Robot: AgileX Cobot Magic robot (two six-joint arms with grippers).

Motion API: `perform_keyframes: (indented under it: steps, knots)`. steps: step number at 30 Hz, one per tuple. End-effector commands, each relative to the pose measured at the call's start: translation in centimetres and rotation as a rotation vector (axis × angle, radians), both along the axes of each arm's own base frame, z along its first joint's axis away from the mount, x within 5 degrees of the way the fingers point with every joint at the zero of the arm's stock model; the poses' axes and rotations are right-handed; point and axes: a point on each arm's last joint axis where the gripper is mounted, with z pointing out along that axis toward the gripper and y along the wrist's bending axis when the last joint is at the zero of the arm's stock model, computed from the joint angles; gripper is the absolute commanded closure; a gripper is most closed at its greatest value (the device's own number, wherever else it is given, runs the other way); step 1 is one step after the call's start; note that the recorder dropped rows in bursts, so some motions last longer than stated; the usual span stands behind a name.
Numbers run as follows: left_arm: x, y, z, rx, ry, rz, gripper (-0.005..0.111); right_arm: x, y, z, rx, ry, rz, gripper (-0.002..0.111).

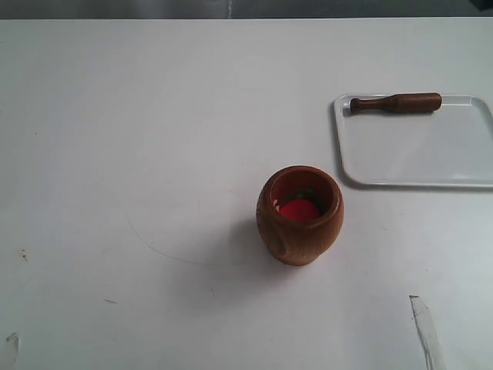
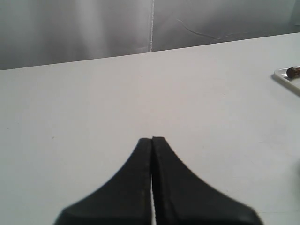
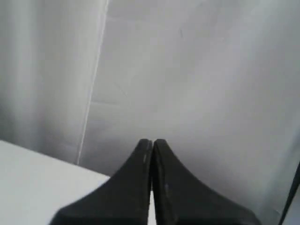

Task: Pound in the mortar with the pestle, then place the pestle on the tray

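Observation:
The reddish-brown wooden mortar (image 1: 300, 215) stands upright near the middle of the white table, with something red and a bit of green inside it. The dark pestle (image 1: 396, 102) lies flat along the far rim of the white tray (image 1: 431, 182), at the right. A corner of the tray (image 2: 284, 77) and the pestle's knob (image 2: 294, 71) show at the edge of the left wrist view. My left gripper (image 2: 152, 138) is shut and empty over bare table. My right gripper (image 3: 152, 140) is shut and empty, facing a grey backdrop. Only a dark bit of my right arm shows in the exterior view, at the top right corner.
A strip of white tape or paper (image 1: 426, 331) lies near the front right edge. Small dark marks (image 1: 23, 254) dot the table at the left. A grey curtain (image 2: 93, 28) hangs behind the table's far edge.

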Motion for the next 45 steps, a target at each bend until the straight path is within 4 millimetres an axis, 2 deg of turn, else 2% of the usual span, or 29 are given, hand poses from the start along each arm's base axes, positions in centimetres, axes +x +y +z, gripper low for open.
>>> perform_keyframes:
  steps: [1, 3, 5, 7, 11, 13, 16, 17, 18, 20, 24, 33, 38, 42, 45]
  knots:
    - [0.0, -0.1, 0.0, -0.015, -0.004, -0.006, 0.107, -5.5, -0.8, -2.1, 0.136, -0.177, 0.097, 0.107]
    - [0.0, -0.1, 0.0, -0.015, -0.004, -0.006, 0.107, -9.4, -0.9, -4.6, 0.211, -0.311, 0.222, 0.107]
    - [0.0, -0.1, 0.0, -0.015, -0.004, -0.006, 0.107, -12.2, -1.3, -6.4, 0.278, -0.411, 0.292, 0.107]
    - [0.0, -0.1, 0.0, -0.015, -0.004, -0.006, 0.107, -13.4, -1.1, -6.7, 0.281, -0.437, 0.357, 0.107]
    - [0.0, -0.1, 0.0, -0.015, -0.004, -0.006, 0.107, -14.4, 0.4, -8.8, 0.169, -0.196, 0.543, 0.107]
    - [0.0, -0.1, 0.0, -0.015, -0.004, -0.006, 0.107, -14.2, 0.5, -9.7, 0.147, -0.087, 0.527, 0.107]
    - [0.0, -0.1, 0.0, -0.015, -0.004, -0.006, 0.107, -12.7, -1.0, -11.9, 0.105, 0.159, 0.284, 0.108]
    - [0.0, -0.1, 0.0, -0.015, -0.004, -0.006, 0.107, -12.4, -1.6, -12.4, 0.140, 0.224, 0.200, 0.108]
    - [0.0, -0.1, 0.0, -0.015, -0.004, -0.006, 0.107, -12.0, -2.9, -13.2, 0.210, 0.333, 0.032, 0.108]
    - [0.0, -0.1, 0.0, -0.015, -0.004, -0.006, 0.107, -11.7, -3.8, -13.5, 0.221, 0.347, -0.082, 0.108]
    - [0.0, -0.1, 0.0, -0.015, -0.004, -0.006, 0.107, -11.6, -4.3, -13.5, 0.207, 0.333, -0.132, 0.108]
    - [0.0, -0.1, 0.0, -0.015, -0.004, -0.006, 0.107, -11.7, -4.1, -13.7, 0.111, 0.342, -0.097, 0.108]
    - [0.0, -0.1, 0.0, -0.015, -0.004, -0.006, 0.107, -11.7, -4.1, -13.7, 0.176, 0.354, -0.107, 0.108]
    - [0.0, -0.1, 0.0, -0.015, -0.004, -0.006, 0.107, -11.7, -4.2, -13.8, 0.377, 0.417, -0.160, 0.108]
    - [0.0, -0.1, 0.0, -0.015, -0.004, -0.006, 0.107, -11.7, -4.3, -13.8, 0.426, 0.430, -0.178, 0.108]
